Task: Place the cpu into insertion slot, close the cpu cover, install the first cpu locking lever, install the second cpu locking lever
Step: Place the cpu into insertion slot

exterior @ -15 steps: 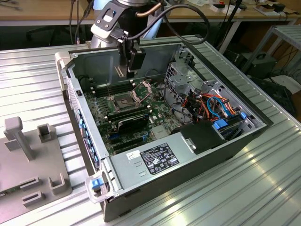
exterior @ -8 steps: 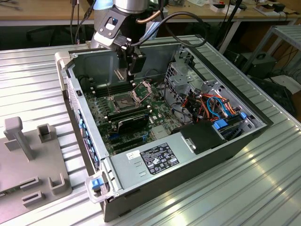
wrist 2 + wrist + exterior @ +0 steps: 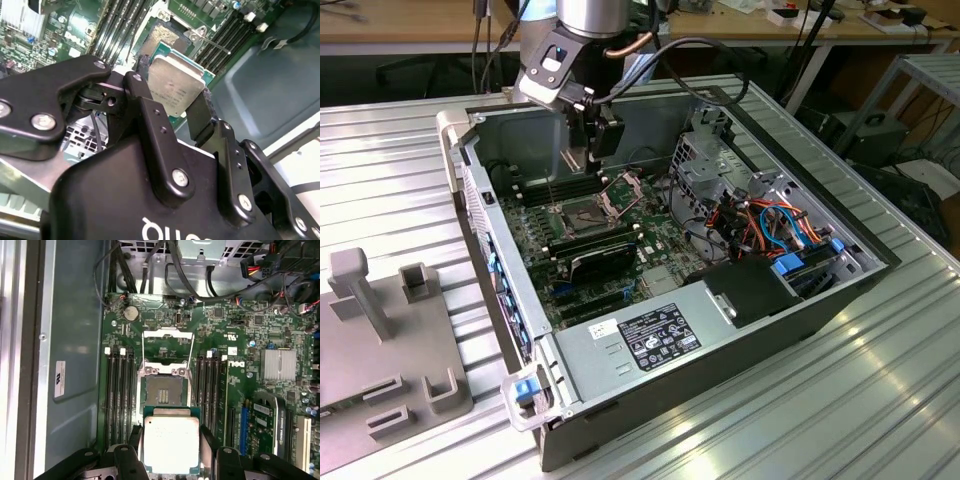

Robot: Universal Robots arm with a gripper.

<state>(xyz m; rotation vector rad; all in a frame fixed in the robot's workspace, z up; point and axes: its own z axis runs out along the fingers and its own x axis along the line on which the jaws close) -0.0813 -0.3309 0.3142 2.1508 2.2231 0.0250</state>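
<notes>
1 open computer case [image 3: 760, 340] sat on the ribbed metal table [image 3: 880, 400] with its side panel off, and the green circuit board [image 3: 215, 340] lay exposed inside. 1 arm stood over it, with the gripper [image 3: 588, 155] hanging above the board's middle.

The cpu cover [image 3: 167, 347] stood flipped open, tilted back off the insertion slot [image 3: 162, 390], whose pinned centre lay bare. The cpu [image 3: 171, 442] was not seated. In both wrist views it was held in the air near the slot, its metal top facing the cameras.

The jaws pinched the cpu by 2 opposite edges, with 1 black finger [image 3: 145, 97] on each side.

Handling, as a judgement: a light, rigid, flat chip with a smooth lid that is probably slippery, so an edge grip suits it. Its underside contacts and the slot pins are likely fragile. Hold the edges only, keep it level, and use no pressing force.
</notes>
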